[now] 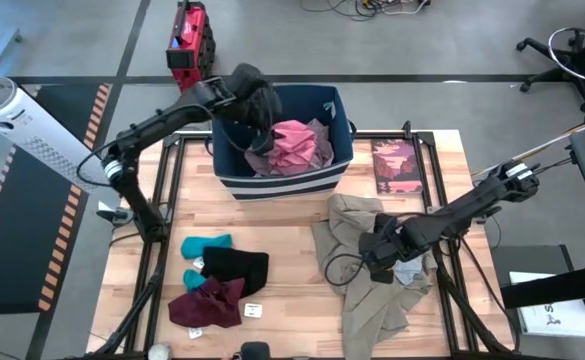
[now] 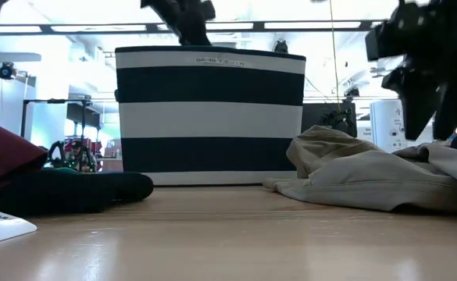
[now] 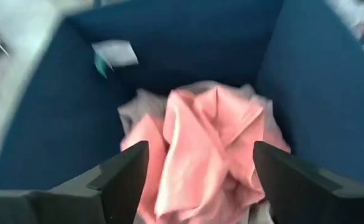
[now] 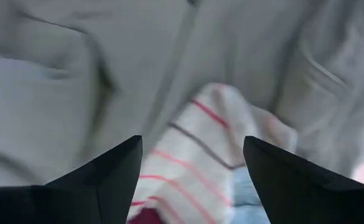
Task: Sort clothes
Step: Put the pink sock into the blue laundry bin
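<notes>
On the near left of the slatted wooden table (image 1: 292,300) lie soft crumpled small pieces: teal (image 1: 205,245), black (image 1: 237,267) and maroon (image 1: 207,304), the last with a small white tag whose print is too small to read. At the far middle stands the boxy navy bin (image 1: 282,185) with broad white stripes and a line of rim lettering too blurred to read; over it hangs the left gripper (image 3: 197,171), fingers apart and empty, above the rumpled pink shirt (image 3: 206,149) inside. To the right, in front of a flat reddish book (image 1: 396,166), the khaki trousers (image 1: 372,270) sprawl in loose folds, and the right gripper (image 4: 191,165) hovers low with fingers spread over a pale cloth with thin red stripes (image 4: 197,162) on them.
</notes>
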`<state>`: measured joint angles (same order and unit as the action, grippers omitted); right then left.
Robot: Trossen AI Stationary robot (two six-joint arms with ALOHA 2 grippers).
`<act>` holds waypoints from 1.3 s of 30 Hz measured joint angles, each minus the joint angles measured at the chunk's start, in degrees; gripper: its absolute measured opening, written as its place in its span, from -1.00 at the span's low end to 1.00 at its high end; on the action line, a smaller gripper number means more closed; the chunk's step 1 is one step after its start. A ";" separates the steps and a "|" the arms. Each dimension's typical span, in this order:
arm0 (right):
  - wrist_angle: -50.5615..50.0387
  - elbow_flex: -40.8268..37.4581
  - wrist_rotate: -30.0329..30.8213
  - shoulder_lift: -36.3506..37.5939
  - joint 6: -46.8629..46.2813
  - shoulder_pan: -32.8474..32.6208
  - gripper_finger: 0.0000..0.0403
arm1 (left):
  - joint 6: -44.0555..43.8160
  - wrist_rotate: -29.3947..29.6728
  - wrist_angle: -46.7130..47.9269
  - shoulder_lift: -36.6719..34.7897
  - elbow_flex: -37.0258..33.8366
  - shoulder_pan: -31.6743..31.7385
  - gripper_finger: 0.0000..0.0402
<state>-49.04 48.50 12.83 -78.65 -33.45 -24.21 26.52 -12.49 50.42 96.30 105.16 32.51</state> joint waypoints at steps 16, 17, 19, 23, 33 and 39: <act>2.70 -4.27 5.23 -0.22 1.01 6.72 -0.03 | -0.30 -0.07 -8.13 -20.06 -10.36 -2.88 0.32; 3.05 -4.27 5.25 -0.22 1.09 7.00 -0.07 | -0.47 -0.04 -8.72 -21.72 -12.09 -3.22 0.32; 3.13 -4.27 5.23 -0.22 1.44 7.31 -0.19 | -0.94 -0.06 -10.66 -25.19 -16.28 -4.08 0.33; 3.34 -4.32 5.19 -0.22 3.72 7.39 -0.54 | -3.30 -0.11 -14.65 -32.75 -24.89 -6.58 0.34; 4.97 -2.03 -4.10 0.24 4.18 6.25 -0.97 | -11.38 1.69 -19.65 -48.67 -42.30 -16.12 0.25; 4.36 3.80 -5.94 0.24 6.24 3.92 -0.99 | -16.99 6.58 -19.37 -54.65 -51.04 -20.51 0.26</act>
<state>-44.68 52.30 6.89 -78.41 -27.21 -20.29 9.53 -5.91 31.05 41.65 54.13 12.00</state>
